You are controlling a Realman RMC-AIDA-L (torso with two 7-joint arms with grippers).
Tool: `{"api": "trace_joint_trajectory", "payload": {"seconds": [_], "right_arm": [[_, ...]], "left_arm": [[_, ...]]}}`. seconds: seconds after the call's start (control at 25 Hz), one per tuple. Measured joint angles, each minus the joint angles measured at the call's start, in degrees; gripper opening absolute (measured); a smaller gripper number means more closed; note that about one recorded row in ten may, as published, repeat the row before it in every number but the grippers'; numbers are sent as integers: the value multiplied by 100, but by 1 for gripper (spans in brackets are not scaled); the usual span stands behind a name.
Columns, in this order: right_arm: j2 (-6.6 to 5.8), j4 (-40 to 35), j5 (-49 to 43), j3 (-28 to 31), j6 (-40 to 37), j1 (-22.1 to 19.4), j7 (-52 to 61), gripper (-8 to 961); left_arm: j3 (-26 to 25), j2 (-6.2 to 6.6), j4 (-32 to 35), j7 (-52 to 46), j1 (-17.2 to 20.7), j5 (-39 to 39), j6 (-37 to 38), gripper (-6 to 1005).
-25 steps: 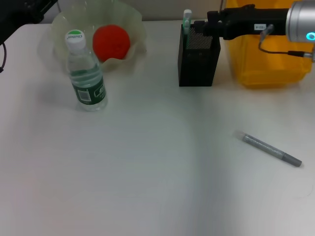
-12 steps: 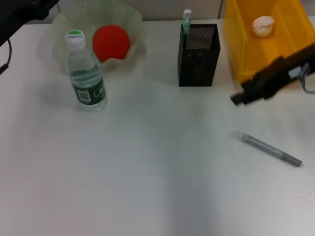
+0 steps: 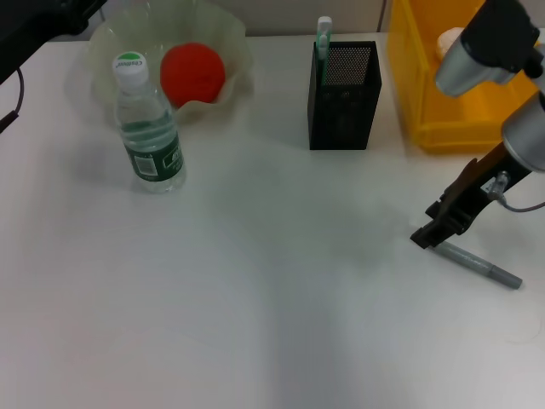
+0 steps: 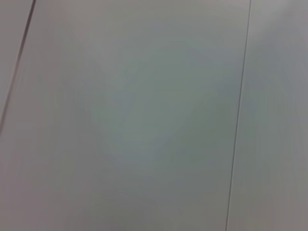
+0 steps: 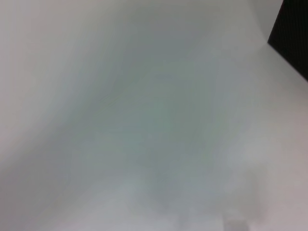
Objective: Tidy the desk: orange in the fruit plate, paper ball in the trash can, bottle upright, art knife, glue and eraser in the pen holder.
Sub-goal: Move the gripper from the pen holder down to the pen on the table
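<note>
Head view: the right hand (image 3: 424, 239) is now dropping from the black mesh pen holder (image 3: 343, 94) down to the grey art knife (image 3: 478, 265) lying on the white table (image 3: 255, 298) at four o'clock; whether its fingers are spread, I cannot tell. The knife is likely next. The left arm is staying parked at ten o'clock.

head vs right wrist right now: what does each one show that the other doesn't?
Only the head view shows the orange in the fruit plate, the upright bottle, the paper ball in the yellow trash can, the art knife lying on the desk, the right tool low at the knife's far end, and the left arm parked at the far left corner. The right wrist view adds nothing of its own. Both show the bare desk and the black pen holder, which is only a dark corner in the wrist view.
</note>
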Motion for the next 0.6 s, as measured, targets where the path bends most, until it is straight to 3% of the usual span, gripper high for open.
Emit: {"api": "trace_joint_trajectory", "payload": {"seconds": [0.6], "right_arm": [[4,719,-147,-257,535,183,-8,399]], "left_arm": [[-2,6,-7,1,30,-5,0,611]]}}
